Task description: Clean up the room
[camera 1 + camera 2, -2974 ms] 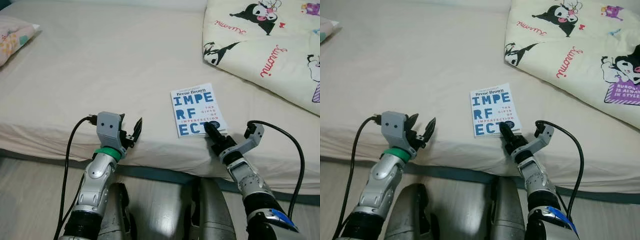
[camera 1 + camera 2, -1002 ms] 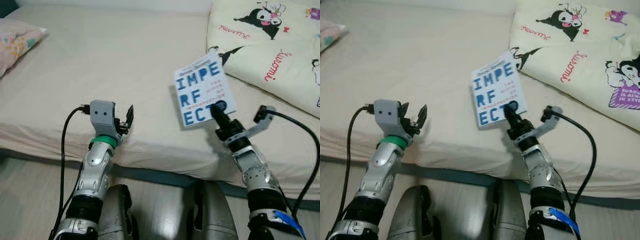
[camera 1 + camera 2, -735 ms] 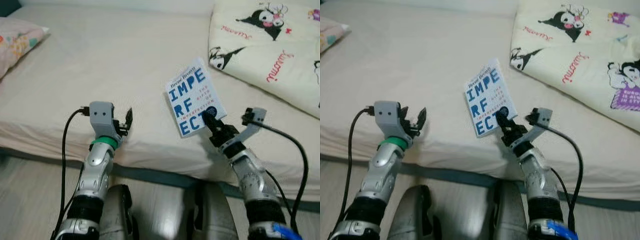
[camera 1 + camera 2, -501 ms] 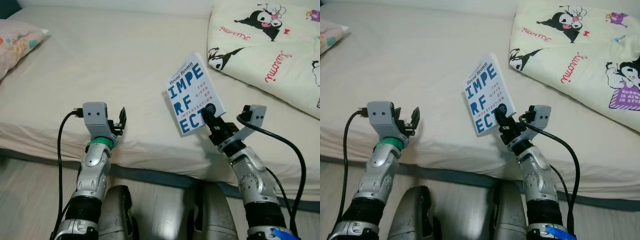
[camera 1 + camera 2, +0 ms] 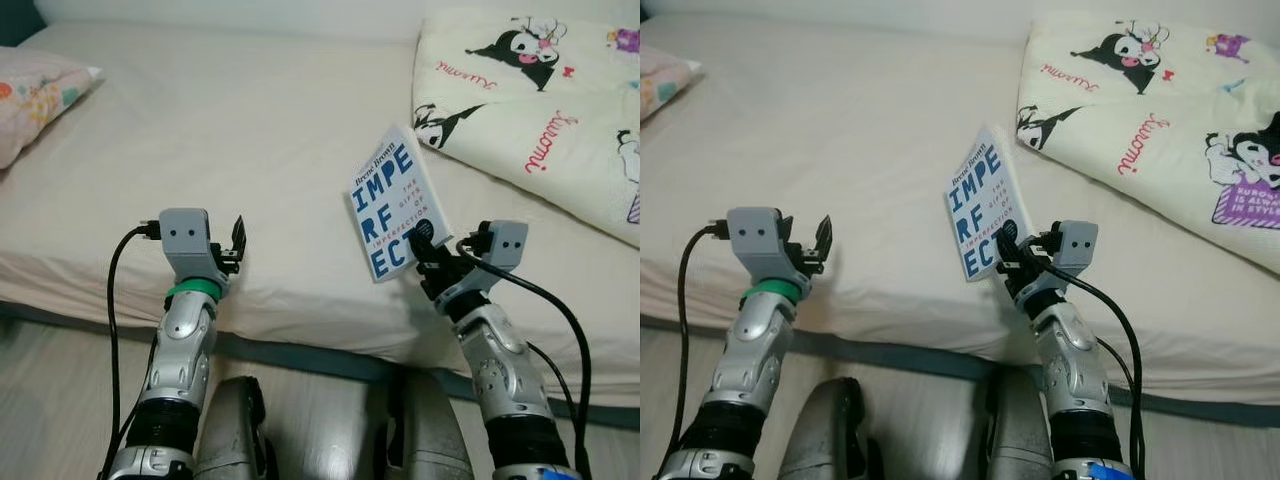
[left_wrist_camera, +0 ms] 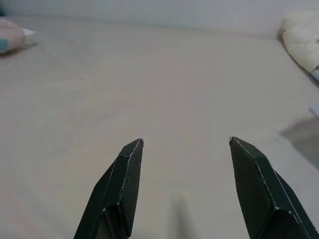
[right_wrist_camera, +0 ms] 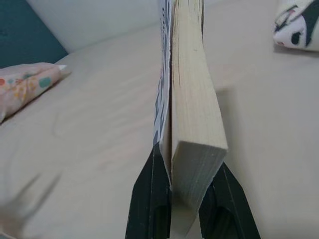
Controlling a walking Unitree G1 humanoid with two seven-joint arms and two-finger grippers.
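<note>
A cream cartoon-print quilt and pink floral pillow lie on the beige bed. The right gripper clamps the white blue-lettered paperback book tilted above the mattress edge. The left gripper hovers spread wide.

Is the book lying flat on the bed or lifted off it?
Lifted. The right gripper pinches the book by its lower corner, holding it tilted above the bed. The wrist view shows its pages closed between the fingers.
</note>
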